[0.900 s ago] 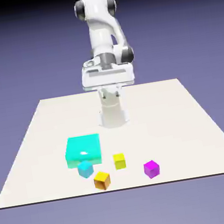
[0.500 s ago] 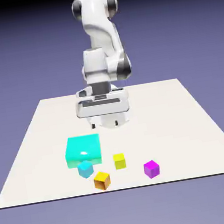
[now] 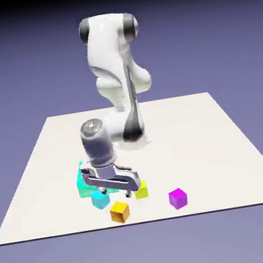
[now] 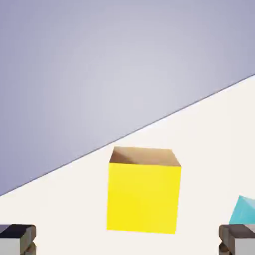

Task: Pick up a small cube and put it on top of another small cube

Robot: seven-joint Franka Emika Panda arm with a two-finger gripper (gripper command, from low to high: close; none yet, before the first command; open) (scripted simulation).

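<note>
My gripper [image 3: 116, 192]: wide open, empty
Small orange cube [image 3: 120, 212]: unlifted, near the table's [image 3: 190, 148] camera-side edge
Small magenta-purple cube [image 3: 178, 198]: bare-topped; I've grasp, lift, stacking left

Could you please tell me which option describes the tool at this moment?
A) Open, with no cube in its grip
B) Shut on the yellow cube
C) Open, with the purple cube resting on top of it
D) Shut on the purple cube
A: in the hand view the tips of the tool stand wide apart, with the orange cube ahead of them and touched by neither.
</note>
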